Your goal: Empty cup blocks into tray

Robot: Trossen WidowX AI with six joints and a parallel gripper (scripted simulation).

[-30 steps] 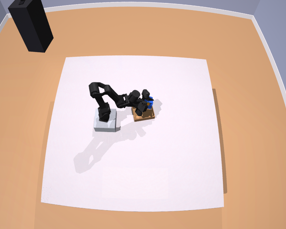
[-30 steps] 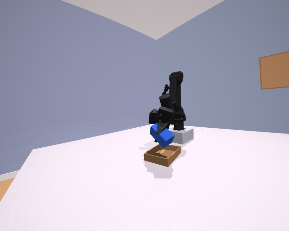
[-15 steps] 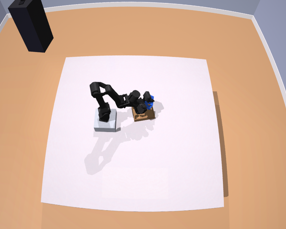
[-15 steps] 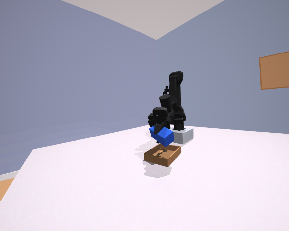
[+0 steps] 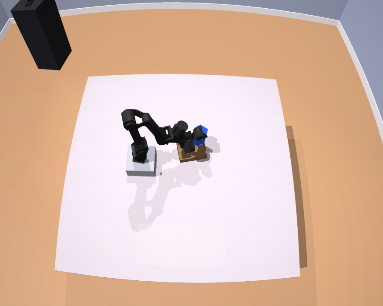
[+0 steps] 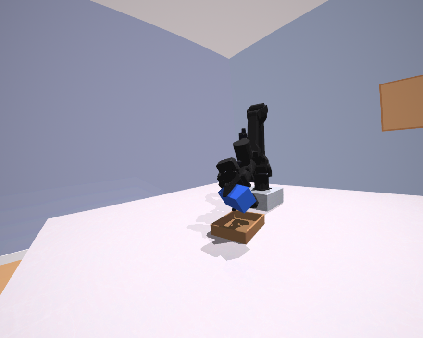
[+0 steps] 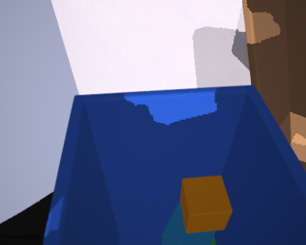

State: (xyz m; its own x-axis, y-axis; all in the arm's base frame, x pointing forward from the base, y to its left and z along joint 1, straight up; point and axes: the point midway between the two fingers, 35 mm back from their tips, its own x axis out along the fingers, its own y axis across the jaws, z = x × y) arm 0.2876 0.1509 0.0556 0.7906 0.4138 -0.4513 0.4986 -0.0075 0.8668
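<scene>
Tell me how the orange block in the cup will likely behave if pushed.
The orange block would probably slide or tumble rather than roll, given its flat faces and sharp edges. It looks rigid. It may shift easily, since the blue cup is tilted.
</scene>
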